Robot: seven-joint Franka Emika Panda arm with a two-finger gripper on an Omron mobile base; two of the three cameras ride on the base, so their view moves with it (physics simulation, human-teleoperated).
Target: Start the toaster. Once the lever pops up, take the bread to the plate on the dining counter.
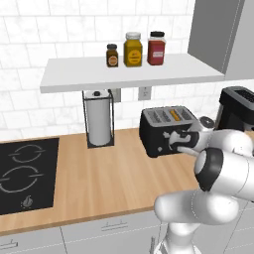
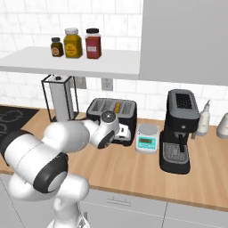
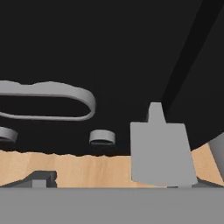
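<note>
I'm reaching forward with my arm bent low, pressing my hand (image 1: 179, 144) up against the front of the small black boxy toaster (image 1: 159, 125) on the light-wood counter (image 1: 114, 178), fingers spread wide, gripping nothing. One tan bread slice (image 1: 174, 115) is sitting in a slot. Three jars (image 1: 134, 48) are lining the white shelf (image 1: 99, 74), labels unreadable.

Even, bright rendered light, soft shadows, no glare, slightly coarse.
</note>
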